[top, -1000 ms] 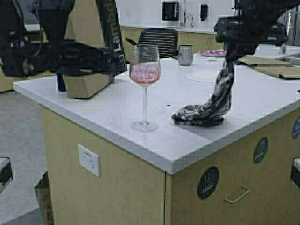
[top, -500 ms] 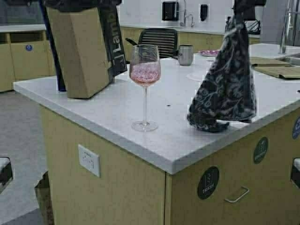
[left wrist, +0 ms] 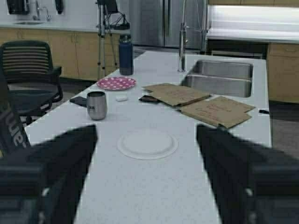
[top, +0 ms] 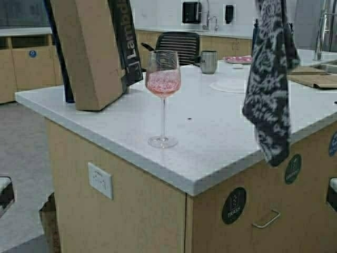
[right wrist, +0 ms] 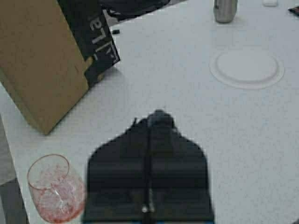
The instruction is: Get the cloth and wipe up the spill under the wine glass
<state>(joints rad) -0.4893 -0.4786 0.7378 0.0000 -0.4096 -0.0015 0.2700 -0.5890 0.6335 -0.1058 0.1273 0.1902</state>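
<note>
Office kitchen: island counter (top: 210,137), steel sink (left wrist: 219,77), refrigerator (left wrist: 161,22).

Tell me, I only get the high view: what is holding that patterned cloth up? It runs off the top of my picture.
Observer: The right gripper. Its wrist view shows the fingers pressed shut, pinching the cloth.
Operator: And the other arm? I can't see it.
Observer: The left gripper hangs above the counter, fingers wide apart, holding nothing.
Operator: Anything beyond the steel mug?
Observer: Yes, past the mug a dark blue bottle stands near the counter's far end.
</note>
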